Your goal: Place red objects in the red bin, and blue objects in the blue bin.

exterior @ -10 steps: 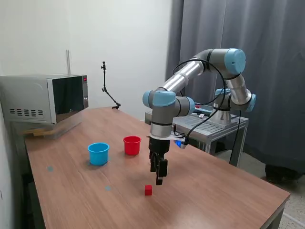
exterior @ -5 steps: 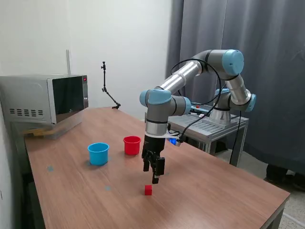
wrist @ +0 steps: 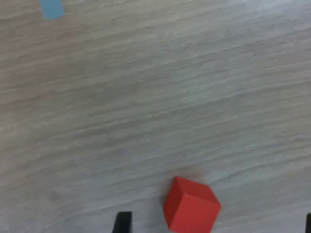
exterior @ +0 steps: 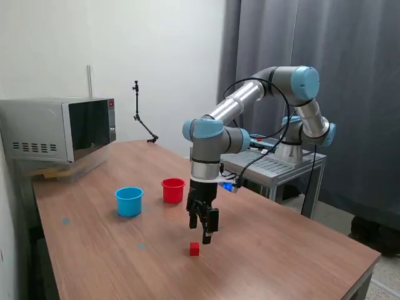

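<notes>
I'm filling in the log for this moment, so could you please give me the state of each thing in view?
tool: open, empty, above the table, not touching the red cube
red cube: loose on the table, outside both cups
red cup: upright, contents not visible
light blue cup: upright, contents not visible
microwave: door closed

A grey microwave sits at the upper left of the frame on the wooden desk. A thin black stand rises at the desk's far edge, and dark curtains fill the upper right.
</notes>
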Tool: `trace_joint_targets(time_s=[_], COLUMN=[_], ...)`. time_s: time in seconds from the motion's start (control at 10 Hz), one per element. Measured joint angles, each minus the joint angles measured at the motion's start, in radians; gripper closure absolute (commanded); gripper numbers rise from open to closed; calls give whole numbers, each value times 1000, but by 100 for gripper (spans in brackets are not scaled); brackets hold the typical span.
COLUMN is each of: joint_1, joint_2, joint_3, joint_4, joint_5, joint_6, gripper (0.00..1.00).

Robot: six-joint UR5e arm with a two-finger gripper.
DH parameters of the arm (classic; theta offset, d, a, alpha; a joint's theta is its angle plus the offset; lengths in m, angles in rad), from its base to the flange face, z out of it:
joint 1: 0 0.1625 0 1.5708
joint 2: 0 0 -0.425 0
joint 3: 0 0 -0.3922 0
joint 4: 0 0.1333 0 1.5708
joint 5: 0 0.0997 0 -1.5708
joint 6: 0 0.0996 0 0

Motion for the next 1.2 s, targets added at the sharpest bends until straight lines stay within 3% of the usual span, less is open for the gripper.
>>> trace_joint_targets(time_s=[1.2], joint_1=[8], joint_2=[56], joint_3=[-54], joint_4=[9], joint_5=[6], joint_6=[76], gripper=[0])
